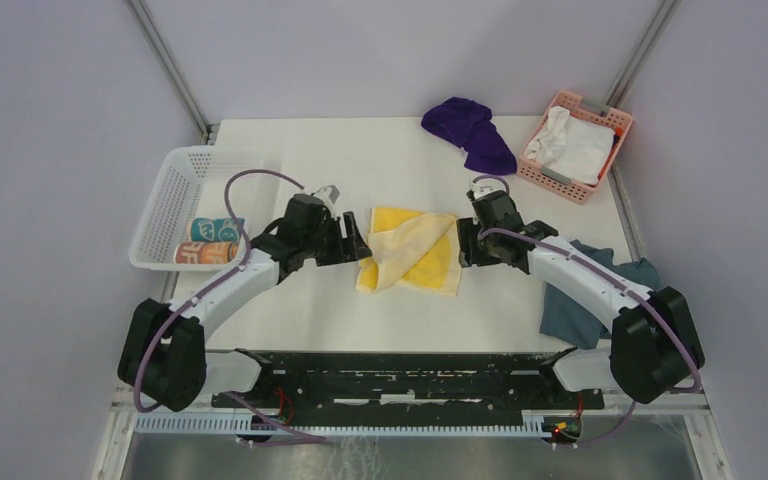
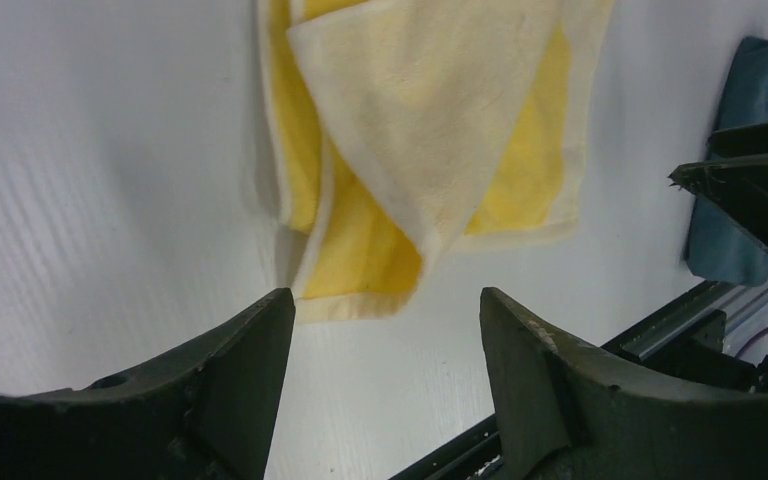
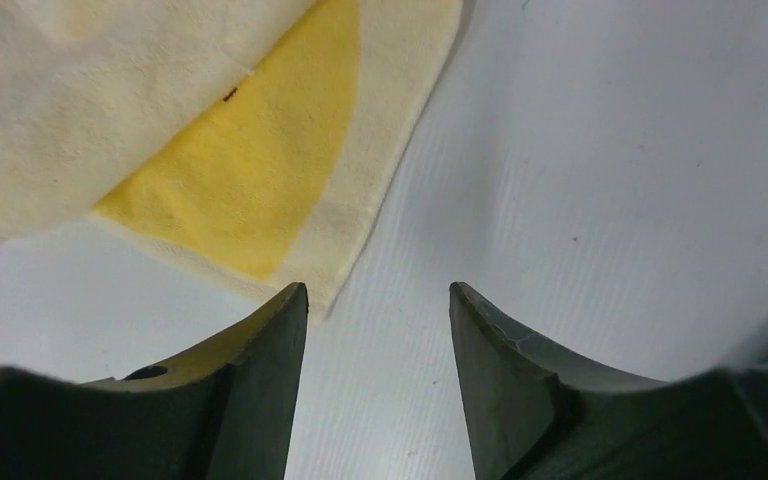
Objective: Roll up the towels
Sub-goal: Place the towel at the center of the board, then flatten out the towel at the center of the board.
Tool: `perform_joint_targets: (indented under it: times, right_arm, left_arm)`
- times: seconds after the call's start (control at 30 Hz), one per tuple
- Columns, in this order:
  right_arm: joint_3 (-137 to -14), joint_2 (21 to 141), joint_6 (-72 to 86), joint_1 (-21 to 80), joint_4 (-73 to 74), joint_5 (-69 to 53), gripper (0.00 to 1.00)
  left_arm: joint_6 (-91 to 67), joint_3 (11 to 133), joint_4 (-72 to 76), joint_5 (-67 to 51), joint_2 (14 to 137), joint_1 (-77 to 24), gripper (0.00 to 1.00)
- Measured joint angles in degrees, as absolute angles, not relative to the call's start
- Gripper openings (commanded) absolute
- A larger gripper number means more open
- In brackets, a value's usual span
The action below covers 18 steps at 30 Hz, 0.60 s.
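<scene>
- Yellow towel (image 1: 410, 250) lies on the table (image 1: 310, 150), one flap folded over, still to be spread flat before we roll it.
- Our left gripper (image 1: 362, 243) and right gripper (image 1: 462, 246) wait beside it, fingers apart, holding nothing.

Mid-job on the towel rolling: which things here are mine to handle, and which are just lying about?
For the job: yellow towel, partly folded, centre; purple towel, crumpled at the far edge; teal roll and orange roll, in the white basket.
Lying about: white cloth in the pink basket; blue-grey cloth, near right.
</scene>
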State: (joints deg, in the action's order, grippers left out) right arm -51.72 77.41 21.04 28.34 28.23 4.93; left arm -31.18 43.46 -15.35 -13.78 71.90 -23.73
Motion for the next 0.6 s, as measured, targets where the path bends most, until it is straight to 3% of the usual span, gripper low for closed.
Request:
perform_joint_targets:
  times: [0.33,0.6]
  right_arm:
    - [-48.9,79.0,24.2,28.4,28.8,1.9,0.53]
    - [-48.8,80.9,24.7,28.8,28.8,1.0,0.51]
  left_arm:
    - [-33.6,52.9,-10.0,-11.5,90.3,-26.4,0.53]
    - [-33.6,62.0,-10.2,-9.5,102.4,-26.4,0.51]
